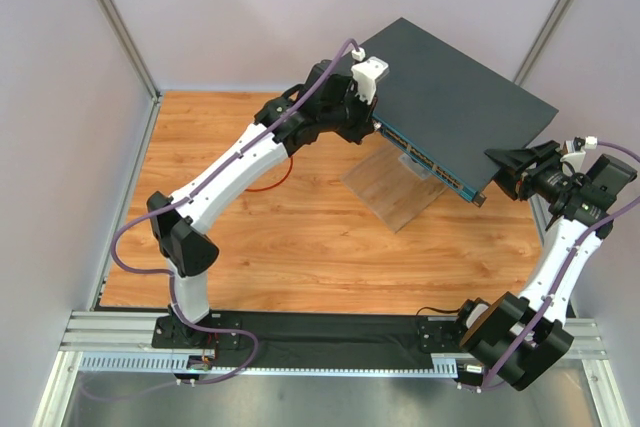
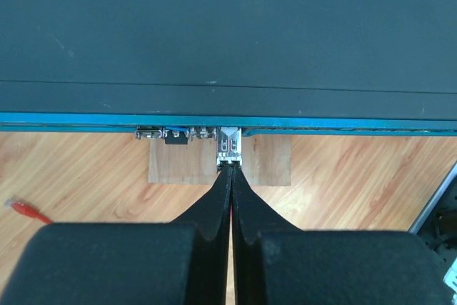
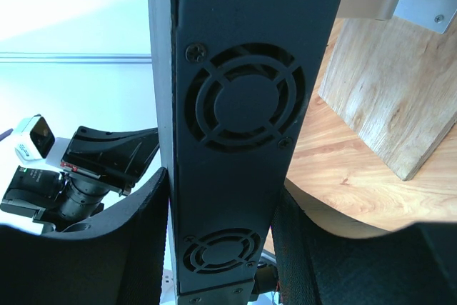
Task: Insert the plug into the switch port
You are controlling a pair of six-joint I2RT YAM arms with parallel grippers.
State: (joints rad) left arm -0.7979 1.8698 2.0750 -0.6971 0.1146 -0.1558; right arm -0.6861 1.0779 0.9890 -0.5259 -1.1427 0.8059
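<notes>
Currently: left gripper point(image 2: 230, 169) pinched shut, tips at a grey stub point(image 2: 230, 148); plug point(image 2: 21, 209) lies on table point(image 2: 86, 169). Switch point(image 3: 228, 69) clamped by right gripper point(image 3: 223, 183). Next: pick plug by boot, square to port point(image 1: 420, 154).

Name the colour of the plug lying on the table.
Small booted plug: red, clearest in the left wrist view.

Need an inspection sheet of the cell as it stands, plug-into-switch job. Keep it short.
Surface: wood-grain table.
Job's things: plug lies loose on the table, unheld; switch raised, ports facing the left arm.
Clutter: wooden stand under the switch; metal stub in its front.
Grippers: left gripper shut, tips at the metal stub; right gripper clamps the switch's fan end.
Cables: red cable on the table; purple cables along the arms.
Surroundings: pale walls, metal frame posts.
</notes>
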